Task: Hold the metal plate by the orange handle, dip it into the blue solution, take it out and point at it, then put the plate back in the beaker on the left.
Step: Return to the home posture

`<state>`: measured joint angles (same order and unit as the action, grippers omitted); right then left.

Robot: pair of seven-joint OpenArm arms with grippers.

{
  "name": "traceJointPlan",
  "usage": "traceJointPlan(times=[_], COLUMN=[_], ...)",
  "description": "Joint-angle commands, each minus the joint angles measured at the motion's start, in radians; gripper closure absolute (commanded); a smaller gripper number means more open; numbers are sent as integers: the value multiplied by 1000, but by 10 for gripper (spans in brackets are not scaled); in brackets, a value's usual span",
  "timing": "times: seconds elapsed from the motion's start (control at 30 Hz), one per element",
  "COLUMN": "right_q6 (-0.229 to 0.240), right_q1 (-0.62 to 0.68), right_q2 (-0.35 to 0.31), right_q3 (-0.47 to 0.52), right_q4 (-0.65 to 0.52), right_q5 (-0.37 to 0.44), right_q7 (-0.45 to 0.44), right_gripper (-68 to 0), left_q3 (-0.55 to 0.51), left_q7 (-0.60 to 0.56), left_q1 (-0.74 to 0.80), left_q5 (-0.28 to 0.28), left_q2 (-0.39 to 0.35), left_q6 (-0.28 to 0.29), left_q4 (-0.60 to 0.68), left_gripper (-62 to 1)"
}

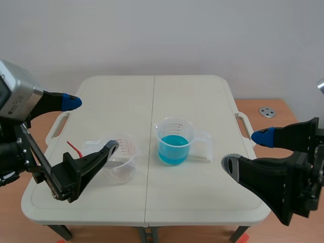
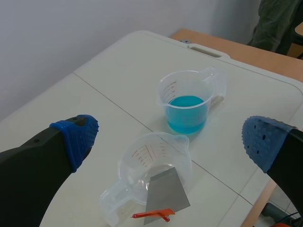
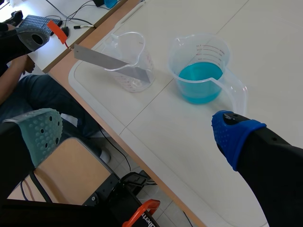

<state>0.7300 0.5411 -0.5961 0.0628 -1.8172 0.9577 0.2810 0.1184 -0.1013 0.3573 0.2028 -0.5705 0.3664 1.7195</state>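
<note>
Scene view: a white folding table point(image 1: 192, 101) carries two clear measuring beakers side by side near its middle. The one holding the blue solution point(image 1: 173, 148) stands just right of the table's centre seam, its grip pointing to 3 o'clock. The empty beaker point(image 1: 126, 152) stands close by at its 9 o'clock, apart from it.

The metal plate point(image 2: 165, 191) leans tilted inside the empty beaker, its lower end down in the beaker. Its upper end rests over the rim and juts out toward 9 o'clock. The orange handle point(image 1: 75, 148) is on that outer end, clear of the beaker and touched by nothing.

The left gripper point(image 1: 92, 125) hangs over the table's left part with its jaws spread wide and nothing between them. One finger is at the empty beaker's 10 o'clock. The other crosses in front of the beaker's near wall at 8 o'clock. In the left wrist view both beakers lie ahead of it, between the spread fingers.

The right gripper point(image 1: 245, 150) is at the blue beaker's 4 o'clock, well apart from it, jaws likewise wide apart and holding nothing.
</note>
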Motion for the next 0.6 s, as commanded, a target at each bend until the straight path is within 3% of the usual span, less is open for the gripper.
traceJointPlan(times=[0.0,0.57], right_q6=[4,4], right_q1=[-9,-9], right_q2=[-15,-10], right_q3=[6,6], right_q4=[-16,-16], right_q5=[11,11], right_q7=[-18,-18], right_gripper=[-663,-663], left_q3=[-6,-6], left_q7=[-11,-11], left_q1=[6,6], left_q5=[7,6], left_q2=[3,3], left_q6=[-6,-6], left_q4=[15,15], left_gripper=[-623,-623])
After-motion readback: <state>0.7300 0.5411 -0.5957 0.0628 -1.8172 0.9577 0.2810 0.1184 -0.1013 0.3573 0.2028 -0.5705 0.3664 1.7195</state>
